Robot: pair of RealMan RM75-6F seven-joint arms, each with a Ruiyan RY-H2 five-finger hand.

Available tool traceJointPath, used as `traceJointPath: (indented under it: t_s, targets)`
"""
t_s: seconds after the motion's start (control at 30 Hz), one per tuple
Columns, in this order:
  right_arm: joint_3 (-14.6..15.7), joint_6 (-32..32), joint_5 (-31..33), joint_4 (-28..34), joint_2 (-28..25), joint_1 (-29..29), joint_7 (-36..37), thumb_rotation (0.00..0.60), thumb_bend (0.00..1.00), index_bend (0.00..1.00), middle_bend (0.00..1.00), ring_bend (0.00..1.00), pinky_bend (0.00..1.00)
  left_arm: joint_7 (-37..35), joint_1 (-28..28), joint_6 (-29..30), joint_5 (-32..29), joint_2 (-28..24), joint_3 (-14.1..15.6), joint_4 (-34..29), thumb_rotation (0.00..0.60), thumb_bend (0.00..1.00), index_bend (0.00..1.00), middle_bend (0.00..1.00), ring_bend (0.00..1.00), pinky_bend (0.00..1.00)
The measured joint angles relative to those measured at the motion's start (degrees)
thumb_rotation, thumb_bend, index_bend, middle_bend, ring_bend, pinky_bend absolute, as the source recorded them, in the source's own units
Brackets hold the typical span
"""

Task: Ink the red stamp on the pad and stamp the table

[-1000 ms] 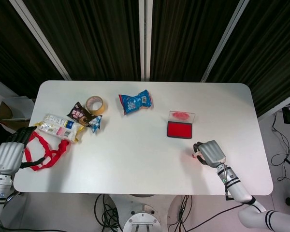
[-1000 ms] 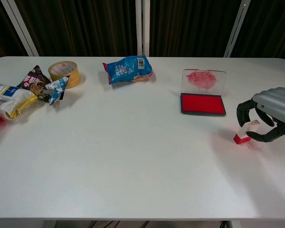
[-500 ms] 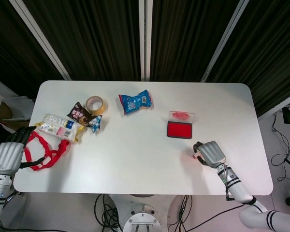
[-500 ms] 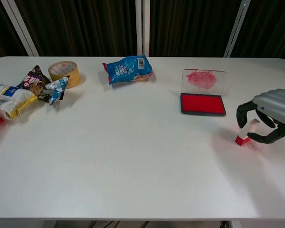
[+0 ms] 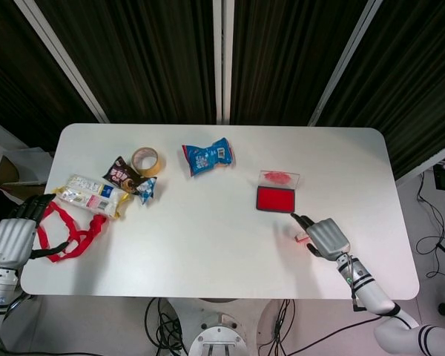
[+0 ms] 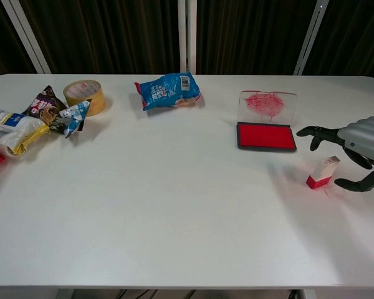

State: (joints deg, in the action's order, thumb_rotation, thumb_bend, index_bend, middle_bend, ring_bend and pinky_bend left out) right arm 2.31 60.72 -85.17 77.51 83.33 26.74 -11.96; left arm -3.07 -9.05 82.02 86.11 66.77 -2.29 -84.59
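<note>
The red stamp (image 6: pixel 322 172) stands upright on the white table (image 6: pixel 174 205), a little in front and to the right of the open red ink pad (image 6: pixel 266 136); the head view shows the stamp (image 5: pixel 302 238) only partly beside the hand. My right hand (image 6: pixel 355 149) hovers just right of the stamp with its fingers spread and nothing in it; in the head view the right hand (image 5: pixel 325 236) sits below the ink pad (image 5: pixel 275 199). My left hand (image 5: pixel 13 236) hovers at the table's left edge over a red strap (image 5: pixel 68 234).
A blue snack bag (image 6: pixel 169 90) lies at the back middle, a tape roll (image 6: pixel 85 96) and several snack packets (image 6: pixel 55 114) at the left. The pad's clear lid (image 6: pixel 267 104) stands raised behind it, smeared red. A faint red mark shows on the table by the stamp.
My right hand has let go of the stamp and spread its fingers; the stamp now stands free on the table. The left hand has not moved.
</note>
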Motion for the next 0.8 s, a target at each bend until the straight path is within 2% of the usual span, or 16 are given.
traceJointPath:
  t_s: [0.17,0.2,0.23,0.27,0.3,0.33,0.37,0.4,0.53,0.6,0.8]
  targets:
    - [0.0,4.7,0.2,6.1,-5.8,-2.4,-4.8,0.600,0.09,0.00,0.14,0.72,0.88,0.0,0.2,0.3,0.0,-0.4,0.0,-0.3,0.475,0.03,0.09,0.12,0.11,0.25]
    - [0.0,6.0,0.3,7.2,-6.9,-3.1,-5.2,0.600,0.09,0.00,0.13,0.67,0.86,0.0,0.2,0.4,0.0,-0.4,0.0,-0.3,0.475,0.03,0.09,0.12,0.11,0.25]
    - [-0.1,7.9,0.3,8.4,-8.2,-4.0,-5.4,0.600,0.09,0.00,0.11,0.59,0.80,0.0,0.2,0.5,0.1,-0.4,0.0,-0.4,0.474,0.03,0.09,0.12,0.11,0.25]
    - [-0.1,9.5,0.3,9.1,-9.1,-4.8,-5.2,0.600,0.09,0.00,0.08,0.43,0.66,0.0,0.3,0.5,0.2,-0.4,0.0,-0.4,0.474,0.03,0.09,0.12,0.11,0.25]
    - [-0.2,11.1,0.1,9.7,-9.9,-5.6,-4.7,0.600,0.08,0.00,0.04,0.24,0.43,0.1,0.3,0.6,0.3,-0.4,0.0,-0.5,0.475,0.03,0.09,0.12,0.11,0.25]
    - [-0.3,13.5,-0.3,10.0,-10.6,-6.7,-3.7,0.600,0.08,0.00,0.01,0.10,0.23,0.1,0.3,0.7,0.3,-0.4,0.0,-0.6,0.474,0.03,0.09,0.12,0.11,0.25]
    - [-0.4,15.4,-0.7,9.9,-10.9,-7.5,-2.7,0.600,0.07,0.00,0.00,0.01,0.08,0.2,0.3,0.7,0.4,-0.4,0.1,-0.8,0.474,0.03,0.09,0.12,0.11,0.25]
    - [-0.6,17.5,-1.1,9.7,-11.1,-8.3,-1.7,0.600,0.07,0.00,0.00,0.00,0.00,0.3,0.3,0.8,0.4,-0.4,0.1,-0.9,0.474,0.03,0.09,0.12,0.11,0.25]
    - [-2.0,27.7,-2.0,6.7,-10.7,-13.1,2.7,0.600,0.07,0.00,0.00,0.00,0.00,0.7,0.4,1.6,0.9,-0.7,-0.1,-1.4,0.474,0.03,0.09,0.12,0.11,0.25]
    - [-2.5,30.2,-1.3,6.2,-10.8,-15.2,3.7,0.600,0.07,0.00,0.00,0.00,0.00,1.1,0.5,1.7,0.9,-1.0,-0.2,-1.7,0.470,0.03,0.09,0.12,0.11,0.25]
    - [-5.0,28.4,3.2,8.0,-12.6,-17.6,6.7,0.600,0.07,0.00,0.00,0.00,0.00,2.0,0.6,1.7,0.5,-2.0,-0.3,-2.9,0.474,0.03,0.09,0.12,0.11,0.25]
